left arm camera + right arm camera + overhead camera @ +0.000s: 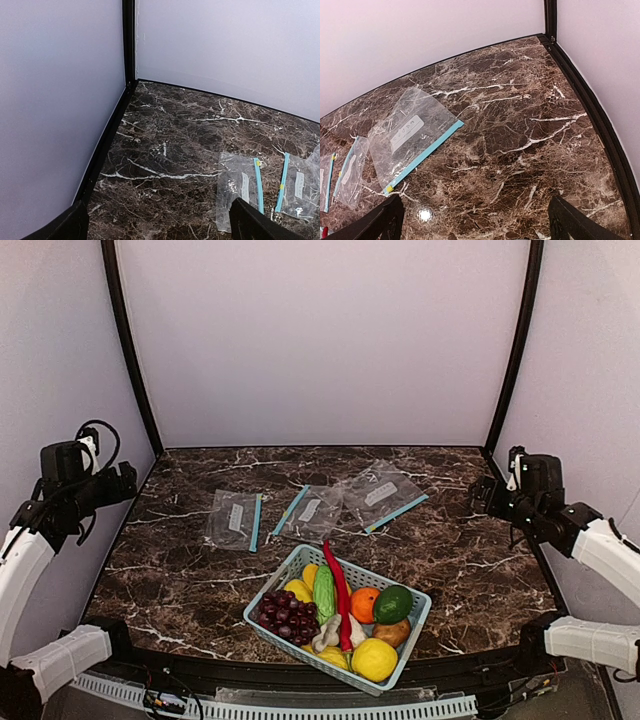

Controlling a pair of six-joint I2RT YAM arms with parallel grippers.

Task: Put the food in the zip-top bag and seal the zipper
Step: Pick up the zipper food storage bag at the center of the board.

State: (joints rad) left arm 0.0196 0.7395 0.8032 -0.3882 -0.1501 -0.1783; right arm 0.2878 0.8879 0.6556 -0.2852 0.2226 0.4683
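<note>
sitting in a pale blue basket (262,598) at the lower middle of the overhead frame, the orange (364,603) and the avocado (394,603) are touching side by side at its right. the bumpy gourd (324,592) is lying left of centre, just beside a long red chili (340,590). purple grapes (282,615) are filling the basket's left corner, and other produce is hiding the undersides of all three.

above the basket, three clear bags are lying flat on the marble table (480,560): the left bag (232,520), the middle bag (315,512) and the right bag (378,490). each is showing a light blue zipper (257,522) along one edge and a white label. the middle and right bags are meeting at their edges; i cannot tell whether they are overlapping or only touching, nor whether any zipper is pressed closed.

the left gripper (128,483) is hanging at the middle left edge of the frame and the right gripper (483,492) at the middle right, both well apart from the basket and the bags. in the left wrist view the fingers (250,220) are spreading wide at the lower corners, gripping nothing. the finger at the lower right is covering part of the left bag, and the right edge is cutting off the middle bag. in the right wrist view the jaws are likewise standing wide apart and empty, with the right bag lying at the middle left, the middle bag beside it at the lower left, and the left edge cutting off the left bag.
</note>
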